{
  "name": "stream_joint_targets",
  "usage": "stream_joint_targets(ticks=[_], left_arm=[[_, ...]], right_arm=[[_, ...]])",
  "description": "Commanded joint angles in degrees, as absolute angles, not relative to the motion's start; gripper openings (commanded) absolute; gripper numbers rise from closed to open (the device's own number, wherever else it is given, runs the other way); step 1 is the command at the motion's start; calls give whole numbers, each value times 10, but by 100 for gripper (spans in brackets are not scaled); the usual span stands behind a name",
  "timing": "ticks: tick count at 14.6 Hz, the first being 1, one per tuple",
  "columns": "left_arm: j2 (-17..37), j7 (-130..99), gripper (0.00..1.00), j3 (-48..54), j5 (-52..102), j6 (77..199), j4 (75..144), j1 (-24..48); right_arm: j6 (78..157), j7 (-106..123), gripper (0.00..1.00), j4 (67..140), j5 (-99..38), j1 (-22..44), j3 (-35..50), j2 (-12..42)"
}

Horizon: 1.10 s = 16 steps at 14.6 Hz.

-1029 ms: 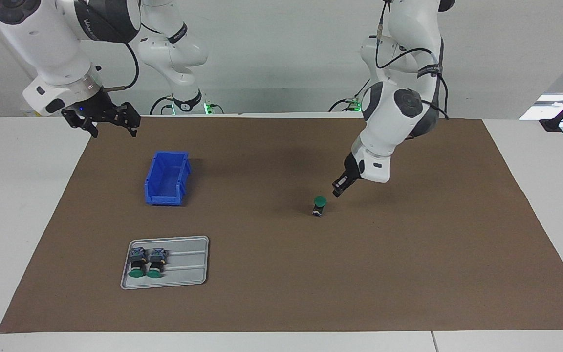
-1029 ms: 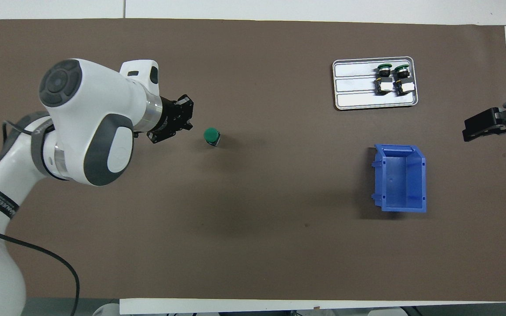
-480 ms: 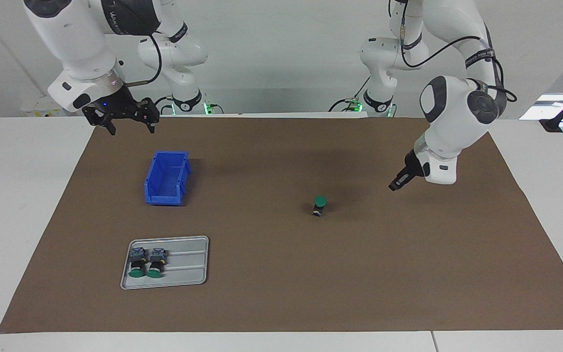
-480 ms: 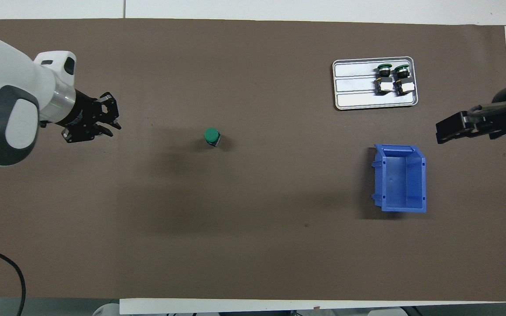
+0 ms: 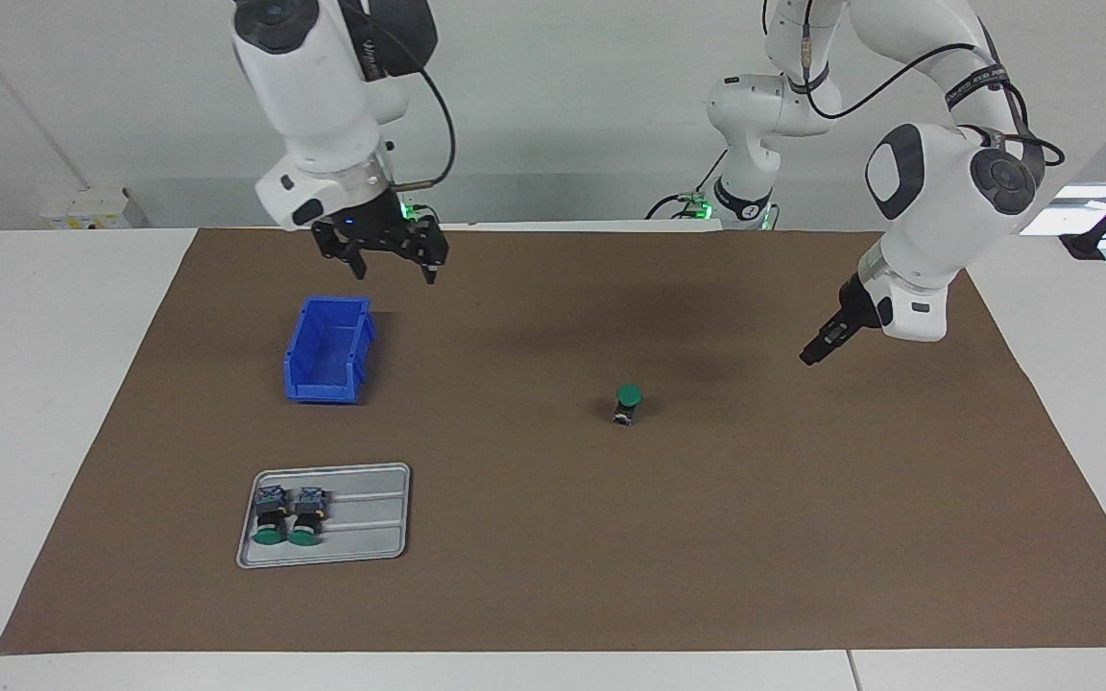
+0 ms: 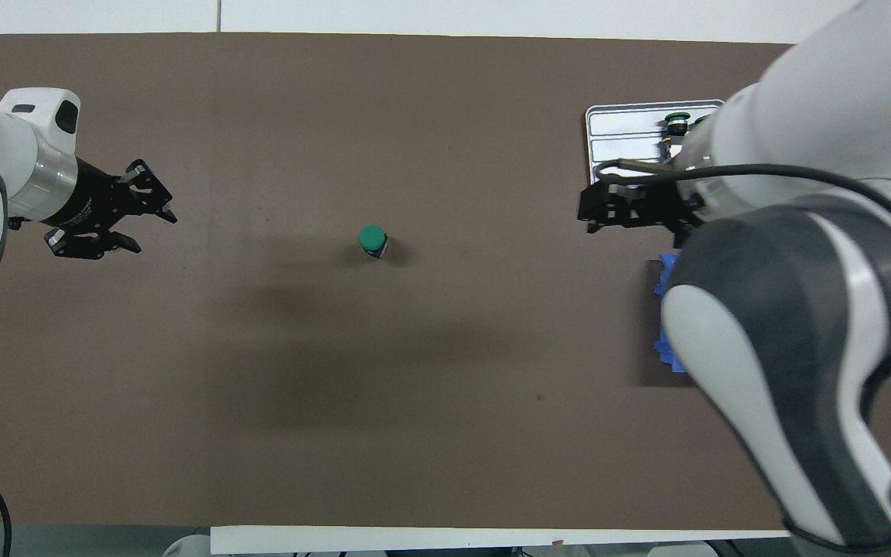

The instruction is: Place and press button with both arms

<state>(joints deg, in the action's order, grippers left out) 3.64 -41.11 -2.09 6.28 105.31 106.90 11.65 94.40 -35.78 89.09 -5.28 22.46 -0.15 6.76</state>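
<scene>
A green-capped pushbutton (image 5: pixel 627 403) stands upright on the brown mat (image 5: pixel 803 537) near the middle of the table (image 5: pixel 35 403), cap up, its long axis vertical, touching nothing else. It sits toward the left arm's end of the table.

The left end effector (image 5: pixel 810 357) hangs over bare mat, beside the pushbutton and well apart from it, pointing down and toward it. In the overhead view its fingers (image 6: pixel 159 213) stand apart with nothing between them.

The right end effector (image 5: pixel 382 257) hangs high over the mat, well in from the edge close to the robots, to the left of a blue plastic bin (image 5: pixel 327 350) in the overhead view. Its fingers are spread and empty.

The pushbutton lies between the two end effectors, and the left one looks the nearer. Either would have to travel sideways to come over the cap and then press straight down.

Farther from the robots than the bin, a grey ridged tray (image 5: pixel 361 552) holds two more green-capped pushbuttons (image 5: pixel 288 515) lying on their sides, side by side.

In the overhead view the right arm covers most of the bin and part of the tray. In the facing view the left end effector is seen slantwise, so its finger gap does not show there. Whether the cap is pressed in or raised cannot be made out.
</scene>
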Motion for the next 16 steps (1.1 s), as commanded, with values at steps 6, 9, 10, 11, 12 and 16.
stream_joint_targets(ticks=[6,9,10,11,12,16], left_arm=[[-16,-180,100,-36,9,935,1039,55],[-17,-153,100,-35,-41,894,1010,54],[-18,-142,100,-36,-44,875,994,53],[-16,-131,100,-36,-45,846,968,53],[-9,-111,100,-38,-46,819,938,51],[13,-69,100,-38,-47,787,888,40]], right_arm=[[1047,-565,100,731,-51,343,-5,282],[1120,-608,100,730,-42,369,-5,329],[1135,-612,100,730,-37,371,-5,344],[1156,-618,100,730,-36,379,-5,357],[1170,-619,100,730,-32,387,-5,365],[1195,-618,100,736,4,391,-5,387]])
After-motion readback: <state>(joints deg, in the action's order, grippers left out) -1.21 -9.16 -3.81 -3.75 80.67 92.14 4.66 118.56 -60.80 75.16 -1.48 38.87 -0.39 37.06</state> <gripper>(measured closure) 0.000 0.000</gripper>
